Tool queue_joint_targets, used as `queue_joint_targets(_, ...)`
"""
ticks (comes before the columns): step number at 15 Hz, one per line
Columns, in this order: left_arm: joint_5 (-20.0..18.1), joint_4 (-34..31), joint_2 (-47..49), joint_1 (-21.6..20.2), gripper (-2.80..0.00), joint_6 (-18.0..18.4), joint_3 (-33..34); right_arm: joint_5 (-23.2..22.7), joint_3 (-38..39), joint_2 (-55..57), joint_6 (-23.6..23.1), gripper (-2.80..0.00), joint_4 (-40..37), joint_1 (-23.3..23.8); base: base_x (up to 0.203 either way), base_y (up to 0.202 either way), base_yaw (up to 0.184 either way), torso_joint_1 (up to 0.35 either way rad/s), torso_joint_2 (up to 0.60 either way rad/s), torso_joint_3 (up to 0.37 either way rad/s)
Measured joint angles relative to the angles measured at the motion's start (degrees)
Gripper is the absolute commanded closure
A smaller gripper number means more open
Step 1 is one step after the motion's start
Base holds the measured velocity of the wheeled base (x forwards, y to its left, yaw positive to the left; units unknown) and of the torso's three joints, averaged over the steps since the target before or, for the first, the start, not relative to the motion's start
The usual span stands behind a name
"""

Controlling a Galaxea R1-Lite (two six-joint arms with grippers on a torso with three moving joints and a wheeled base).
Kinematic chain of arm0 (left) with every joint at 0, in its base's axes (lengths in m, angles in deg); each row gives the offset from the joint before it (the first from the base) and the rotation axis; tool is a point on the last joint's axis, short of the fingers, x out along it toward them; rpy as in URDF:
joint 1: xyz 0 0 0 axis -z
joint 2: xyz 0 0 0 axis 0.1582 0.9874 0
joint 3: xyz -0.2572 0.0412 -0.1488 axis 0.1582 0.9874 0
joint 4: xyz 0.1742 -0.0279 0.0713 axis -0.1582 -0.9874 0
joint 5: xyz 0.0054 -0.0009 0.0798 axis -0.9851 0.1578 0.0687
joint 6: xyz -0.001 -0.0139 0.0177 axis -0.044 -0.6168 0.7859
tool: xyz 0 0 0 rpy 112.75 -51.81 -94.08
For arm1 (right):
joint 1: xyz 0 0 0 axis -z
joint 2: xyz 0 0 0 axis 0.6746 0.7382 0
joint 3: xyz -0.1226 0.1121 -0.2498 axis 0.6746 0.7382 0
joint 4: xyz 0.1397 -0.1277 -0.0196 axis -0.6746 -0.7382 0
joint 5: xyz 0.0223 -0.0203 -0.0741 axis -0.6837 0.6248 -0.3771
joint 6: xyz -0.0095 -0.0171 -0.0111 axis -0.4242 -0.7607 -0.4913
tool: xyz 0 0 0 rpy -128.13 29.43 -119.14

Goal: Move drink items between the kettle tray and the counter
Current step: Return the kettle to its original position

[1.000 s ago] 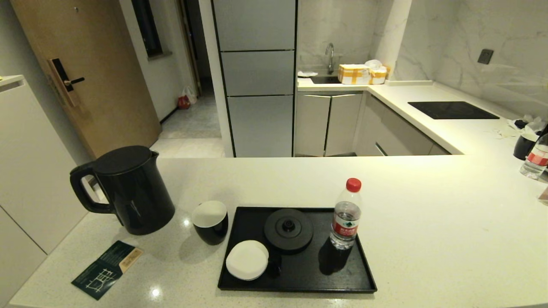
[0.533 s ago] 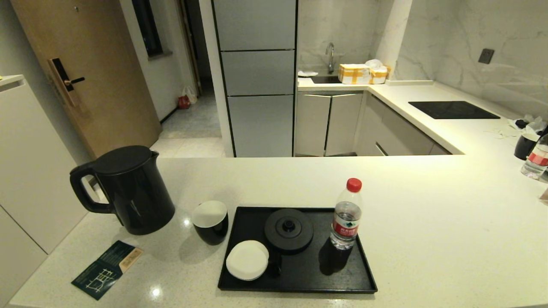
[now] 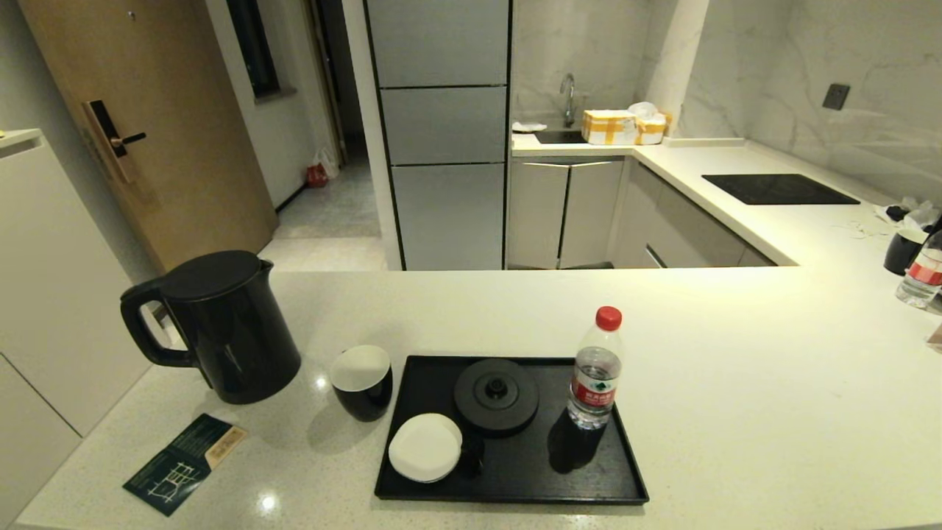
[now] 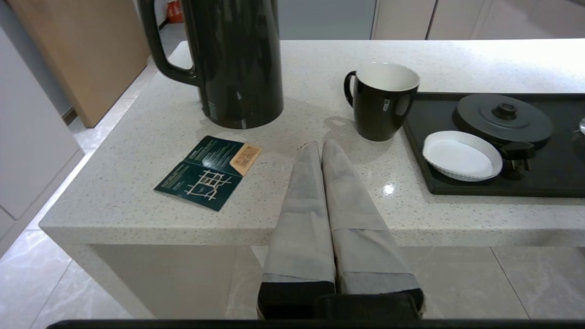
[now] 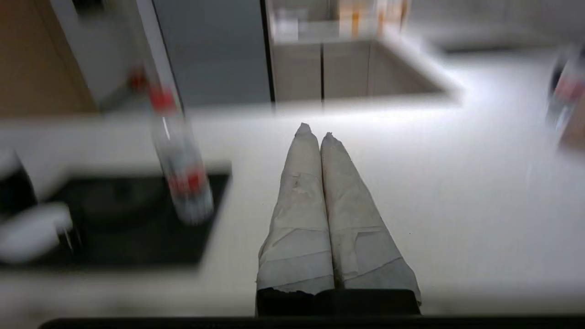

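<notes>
The tall black kettle stands on the cream counter at the left, with the black cup between it and the black tray. On the tray's right side stands the clear bottle with red cap. Neither gripper shows in the head view. In the left wrist view my left gripper is shut and empty near the counter's front edge, short of the cup and kettle. In the right wrist view my right gripper is shut and empty over bare counter, to the right of the bottle.
The tray also holds a round black base disc and a white saucer. A dark green leaflet lies at the front left. Another bottle and a dark cup sit at the far right, past the hob panel.
</notes>
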Motion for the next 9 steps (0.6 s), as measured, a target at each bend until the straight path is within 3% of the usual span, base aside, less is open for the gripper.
queue_joint_targets(3, 0.0, 0.0, 0.0, 0.0, 0.0, 0.0, 0.0, -0.1, 4.1, 0.0, -0.2, 0.0, -2.8, 0.0, 0.0, 0.0, 0.0, 0.0, 0.0, 0.0)
queue_joint_targets(9, 0.0, 0.0, 0.0, 0.0, 0.0, 0.0, 0.1, -0.1, 4.8, 0.0, -0.1, 0.0, -2.8, 0.0, 0.0, 0.0, 0.0, 0.0, 0.0, 0.0)
